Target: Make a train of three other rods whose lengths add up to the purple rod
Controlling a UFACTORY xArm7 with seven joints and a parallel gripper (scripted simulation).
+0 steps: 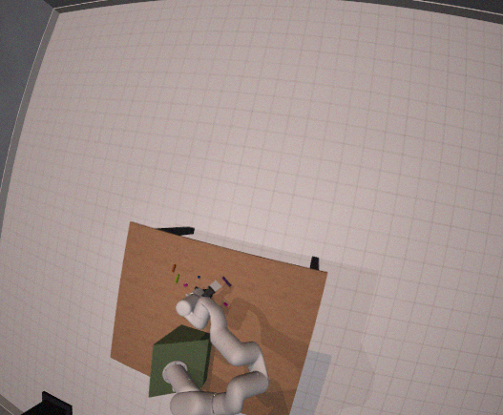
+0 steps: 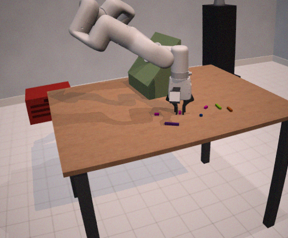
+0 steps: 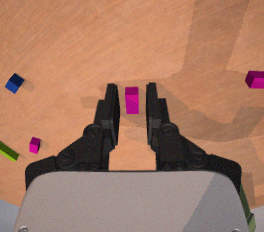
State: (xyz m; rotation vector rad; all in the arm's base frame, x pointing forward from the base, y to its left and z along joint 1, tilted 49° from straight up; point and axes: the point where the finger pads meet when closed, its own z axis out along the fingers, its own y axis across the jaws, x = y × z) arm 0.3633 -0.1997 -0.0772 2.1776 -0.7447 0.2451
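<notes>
My gripper is down at the table top, partly open. Its fingers straddle a short magenta rod that lies flat, with a small gap on each side. A second magenta rod lies to one side. A third magenta rod lies on the other side, near the blue rod. The purple rod lies in front of the gripper. The lime rod and orange rod lie farther off.
A green box stands on the wooden table behind the arm. A red crate and a black pedestal stand on the floor beyond the table.
</notes>
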